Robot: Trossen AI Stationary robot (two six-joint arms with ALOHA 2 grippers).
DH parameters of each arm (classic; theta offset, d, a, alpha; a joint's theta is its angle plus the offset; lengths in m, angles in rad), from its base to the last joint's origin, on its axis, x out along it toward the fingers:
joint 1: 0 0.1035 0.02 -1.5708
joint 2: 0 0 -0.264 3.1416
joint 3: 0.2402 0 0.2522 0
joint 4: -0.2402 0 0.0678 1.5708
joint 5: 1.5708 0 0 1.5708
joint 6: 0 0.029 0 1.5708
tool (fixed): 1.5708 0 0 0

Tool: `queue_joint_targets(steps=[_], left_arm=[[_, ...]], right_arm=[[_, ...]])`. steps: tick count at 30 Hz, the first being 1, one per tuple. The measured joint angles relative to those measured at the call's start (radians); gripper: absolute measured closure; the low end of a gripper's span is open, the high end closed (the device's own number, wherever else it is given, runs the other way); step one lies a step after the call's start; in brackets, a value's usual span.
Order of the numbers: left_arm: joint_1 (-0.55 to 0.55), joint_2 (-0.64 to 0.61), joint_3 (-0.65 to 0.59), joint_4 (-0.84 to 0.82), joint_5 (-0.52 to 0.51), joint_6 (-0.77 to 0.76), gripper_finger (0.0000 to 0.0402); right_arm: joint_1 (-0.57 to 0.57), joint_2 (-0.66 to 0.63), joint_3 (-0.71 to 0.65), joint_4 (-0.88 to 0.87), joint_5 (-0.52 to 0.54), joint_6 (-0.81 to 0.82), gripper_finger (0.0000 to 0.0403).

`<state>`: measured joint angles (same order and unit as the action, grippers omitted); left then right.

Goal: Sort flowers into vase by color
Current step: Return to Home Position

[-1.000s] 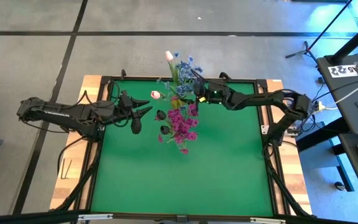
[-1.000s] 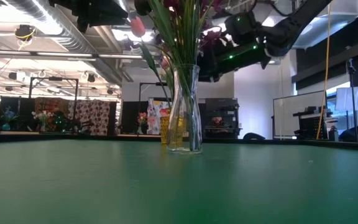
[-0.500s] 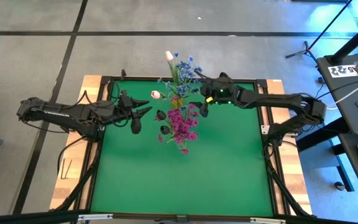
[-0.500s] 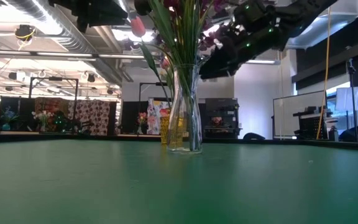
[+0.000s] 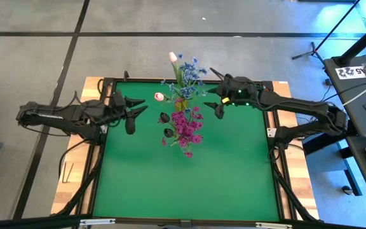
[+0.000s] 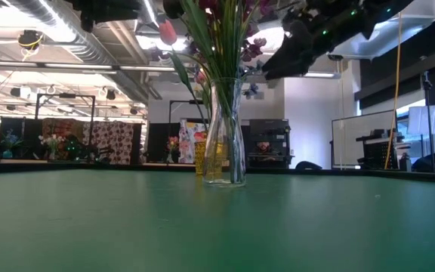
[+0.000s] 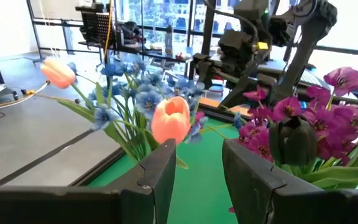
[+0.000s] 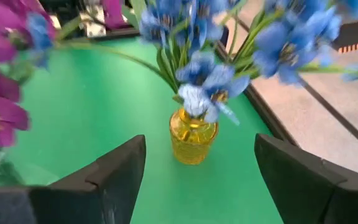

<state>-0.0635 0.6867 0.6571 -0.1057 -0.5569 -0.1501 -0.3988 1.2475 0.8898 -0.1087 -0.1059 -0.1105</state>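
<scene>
Flowers (image 5: 183, 108) stand in two vases near the far middle of the green desk (image 5: 170, 184). Blue-blossom sprays (image 8: 197, 68) rise on green stems from a small yellow vase (image 8: 192, 135). Magenta clusters (image 5: 186, 127) fill a tall transparent vase (image 6: 225, 132) just beside it, with small dark buds (image 5: 164, 117) at their edge. Pale pink tulip buds (image 7: 171, 121) lean out on long stems; which vase holds them cannot be told.

In the low view the blossoms are cut off by the upper edge, and the yellow vase is mostly hidden behind the glass one.

The left end effector (image 5: 137, 116) hangs released to one side of the bouquet, apart from it. The right end effector (image 5: 215, 92) hangs on the other side, likewise released and holding nothing.

A black border frames the desk. Grey floor lies around it, and a hall with ceiling pipes lies beyond.
</scene>
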Motion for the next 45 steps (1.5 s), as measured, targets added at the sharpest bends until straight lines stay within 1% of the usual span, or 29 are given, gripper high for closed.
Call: queue_joint_targets(steps=[7,10,15,19,23,28,35,45], left_arm=[[-0.005,-0.104,0.0,-0.083,0.0,-0.027,0.0273],[-0.021,-0.127,0.0,-0.103,0.0,-0.038,0.0273],[-0.05,-0.165,-0.055,-0.096,-0.002,-0.041,0.0273],[-0.056,-0.213,-0.123,-0.049,-0.017,-0.05,0.0273],[-0.056,-0.265,-0.164,-0.01,-0.02,-0.028,0.0273],[-0.056,-0.314,-0.215,-0.004,-0.02,-0.007,0.0273],[-0.056,-0.373,-0.29,-0.003,-0.02,-0.035,0.0274],[-0.056,-0.472,-0.337,-0.003,-0.003,-0.05,0.0274]], right_arm=[[0.0,-0.108,0.0,-0.06,-0.01,0.004,0.0104],[0.0,-0.154,-0.01,-0.094,-0.01,0.02,0.0104],[0.0,-0.277,-0.156,0.008,-0.025,0.055,0.0104],[-0.001,-0.403,-0.302,0.106,-0.009,0.097,0.0104],[-0.001,-0.521,-0.398,0.153,-0.009,0.106,0.0104],[-0.001,-0.624,-0.465,0.173,-0.045,0.106,0.0104],[-0.001,-0.746,-0.551,0.167,-0.045,0.106,0.0104],[-0.001,-0.953,-0.668,0.166,-0.036,0.132,0.0104]])
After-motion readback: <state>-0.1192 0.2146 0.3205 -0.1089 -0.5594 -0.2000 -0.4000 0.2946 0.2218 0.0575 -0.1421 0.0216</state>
